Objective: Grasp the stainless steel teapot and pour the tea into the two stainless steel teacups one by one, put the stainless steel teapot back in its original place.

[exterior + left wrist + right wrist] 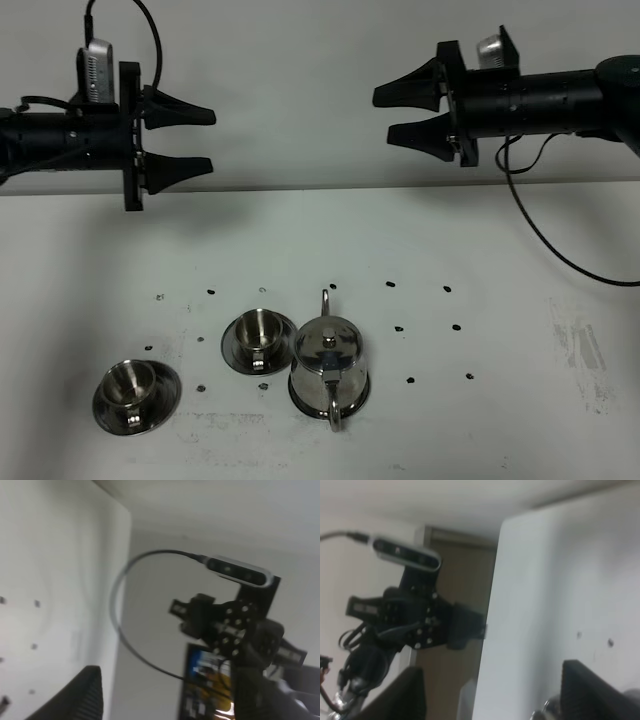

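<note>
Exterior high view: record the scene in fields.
teapot: stainless steel teapot upright, lid on, loop handle toward the near table edge
cups: nearer teacup just left of the teapot; outer teacup farther left
left pincer: open, empty, raised
right pincer: open, empty, raised
surface: white table

- A white table (pixel 500 240) fills the lower part of the high view
- Small black marks (pixel 397 328) are scattered across its middle
- Grey scuffs (pixel 580 350) smear its right side
- A pale wall (pixel 290 70) stands behind it
- A lit screen (pixel 202 680), blurred, shows in the left wrist view
</note>
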Controlling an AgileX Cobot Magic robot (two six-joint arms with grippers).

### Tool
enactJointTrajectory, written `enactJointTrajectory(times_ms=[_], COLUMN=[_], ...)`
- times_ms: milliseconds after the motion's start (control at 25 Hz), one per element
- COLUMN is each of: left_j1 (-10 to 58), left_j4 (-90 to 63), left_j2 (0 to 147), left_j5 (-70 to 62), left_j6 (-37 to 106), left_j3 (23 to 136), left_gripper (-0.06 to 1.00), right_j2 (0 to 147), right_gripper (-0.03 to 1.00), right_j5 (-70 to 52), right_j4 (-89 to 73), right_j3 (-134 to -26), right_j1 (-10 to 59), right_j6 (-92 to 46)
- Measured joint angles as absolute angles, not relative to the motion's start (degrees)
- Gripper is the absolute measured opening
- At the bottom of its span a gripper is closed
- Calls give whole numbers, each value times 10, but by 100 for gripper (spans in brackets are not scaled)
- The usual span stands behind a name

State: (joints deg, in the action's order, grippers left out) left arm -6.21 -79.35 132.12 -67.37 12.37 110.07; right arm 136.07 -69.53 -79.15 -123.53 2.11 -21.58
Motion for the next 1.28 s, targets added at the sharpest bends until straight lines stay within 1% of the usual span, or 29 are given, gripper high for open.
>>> enactJointTrajectory(times_ms=[160,360,560,840,1080,1280], left_j1=[-96,-129,-134,-134,-134,-134], left_j4=[-739,-592,-404,-230,-162,-152], left_j2=[1275,1202,1123,1015,896,778], left_j5=[-674,-674,-675,-676,-676,-676], left_j6=[125,117,82,39,24,24], left_j3=[1101,1102,1102,1102,1059,966], left_gripper=[61,61,61,61,62,62], right_j2=[1355,1325,1272,1190,1116,1066], right_gripper=[59,59,59,59,59,59], right_j5=[-695,-695,-695,-698,-699,-700], right_j4=[-790,-762,-690,-586,-465,-388], right_j3=[-1235,-1235,-1235,-1235,-1235,-1235], right_j1=[-4,-27,-44,-67,-83,-85], right_j6=[-225,-238,-250,-257,-257,-255])
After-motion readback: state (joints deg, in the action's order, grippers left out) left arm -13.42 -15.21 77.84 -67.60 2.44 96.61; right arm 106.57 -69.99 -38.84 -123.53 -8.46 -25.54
